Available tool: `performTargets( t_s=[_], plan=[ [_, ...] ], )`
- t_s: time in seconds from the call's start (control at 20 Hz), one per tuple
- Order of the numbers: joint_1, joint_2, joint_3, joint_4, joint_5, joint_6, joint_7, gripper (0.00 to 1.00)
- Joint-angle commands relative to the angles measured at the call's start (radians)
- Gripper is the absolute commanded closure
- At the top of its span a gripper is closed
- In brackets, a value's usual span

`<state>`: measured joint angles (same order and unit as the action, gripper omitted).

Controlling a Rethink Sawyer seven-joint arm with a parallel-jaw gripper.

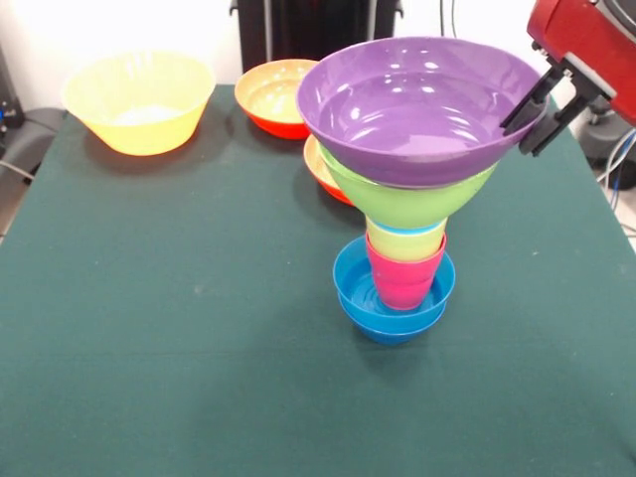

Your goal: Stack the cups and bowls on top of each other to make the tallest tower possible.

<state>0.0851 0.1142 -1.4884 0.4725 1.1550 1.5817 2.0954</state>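
While end effector (535, 111) grips the purple bowl (417, 104) rim, tower (397, 268) upright, axis vertical, bowls' mouths upward.

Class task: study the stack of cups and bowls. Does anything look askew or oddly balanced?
Yes. The purple bowl on top tilts, its right rim pinched by the end effector. The tower is top-heavy: wide bowls on narrow cups.
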Motion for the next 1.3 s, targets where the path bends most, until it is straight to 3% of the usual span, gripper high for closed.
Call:
performTargets(
  t_s=[0.05, 1.3],
  plan=[
    [0.028, -0.048, 0.147, 0.095, -0.112, -0.073, 0.097, 1.00],
    [0.096, -0.103, 0.304, 0.194, -0.221, -0.135, 0.128, 1.00]
  ],
)
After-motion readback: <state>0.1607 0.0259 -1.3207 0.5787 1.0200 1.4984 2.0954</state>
